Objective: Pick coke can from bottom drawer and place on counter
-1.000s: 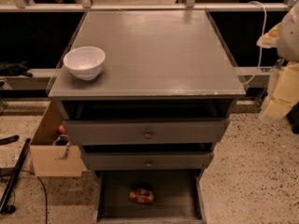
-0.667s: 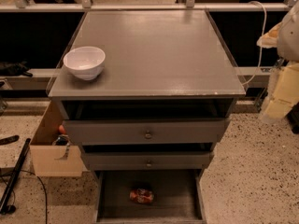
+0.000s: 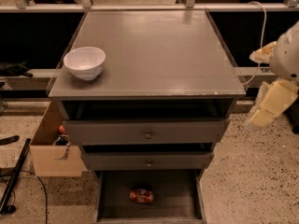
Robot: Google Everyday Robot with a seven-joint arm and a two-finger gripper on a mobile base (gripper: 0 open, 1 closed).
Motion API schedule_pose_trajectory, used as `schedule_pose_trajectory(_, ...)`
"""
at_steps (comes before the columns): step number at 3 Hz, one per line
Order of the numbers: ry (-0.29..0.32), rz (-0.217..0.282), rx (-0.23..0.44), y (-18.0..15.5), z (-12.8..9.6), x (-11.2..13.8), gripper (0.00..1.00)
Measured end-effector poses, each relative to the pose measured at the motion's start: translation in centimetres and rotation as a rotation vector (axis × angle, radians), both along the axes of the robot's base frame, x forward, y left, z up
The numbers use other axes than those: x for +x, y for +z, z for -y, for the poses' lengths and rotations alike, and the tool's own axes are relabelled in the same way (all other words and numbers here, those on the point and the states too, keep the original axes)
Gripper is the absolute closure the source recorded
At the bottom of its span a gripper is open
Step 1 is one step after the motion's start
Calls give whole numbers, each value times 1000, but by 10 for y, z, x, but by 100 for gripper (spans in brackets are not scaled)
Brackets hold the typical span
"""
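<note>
Floor: speckled terrazzo floor (image 3: 254,171) is spreading around a grey drawer cabinet, with a dark recess and a metal rail running behind it.
Counter: the counter (image 3: 154,50) is filling the upper middle of the view, its grey top catching a soft shine and showing wear along the front edge.
Bowl: a white bowl (image 3: 84,62) is sitting upright on the counter near its front left corner.
Upper drawers: the top drawer (image 3: 148,135) and the middle drawer (image 3: 148,163) are each standing partly pulled out, each showing a small round knob.
Bottom drawer: the bottom drawer (image 3: 180,197) is standing pulled out furthest, its flat floor lying open to view.
Coke can: the coke can (image 3: 141,196) is lying on its side on the bottom drawer's floor, a little left of centre, well apart from the counter.
Gripper: the gripper (image 3: 268,107) is hanging at the right edge, beside the counter's front right corner and apart from it; its fingers are wide apart.
Cable: a white cable (image 3: 261,31) is looping down just beside the arm.
Box: a cardboard box (image 3: 53,157) is sitting on the floor against the cabinet's left side.
</note>
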State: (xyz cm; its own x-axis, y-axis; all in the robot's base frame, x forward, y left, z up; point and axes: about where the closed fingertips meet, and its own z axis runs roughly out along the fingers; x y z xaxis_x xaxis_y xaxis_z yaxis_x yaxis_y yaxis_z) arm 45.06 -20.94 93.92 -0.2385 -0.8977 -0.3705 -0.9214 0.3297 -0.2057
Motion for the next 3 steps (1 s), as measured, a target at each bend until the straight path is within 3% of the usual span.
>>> schedule_pose_trajectory(2, -22, 20, 364, -72, -5, 3, 0)
schedule_pose_trajectory(3, -20, 24, 419, -72, -8, 2, 0)
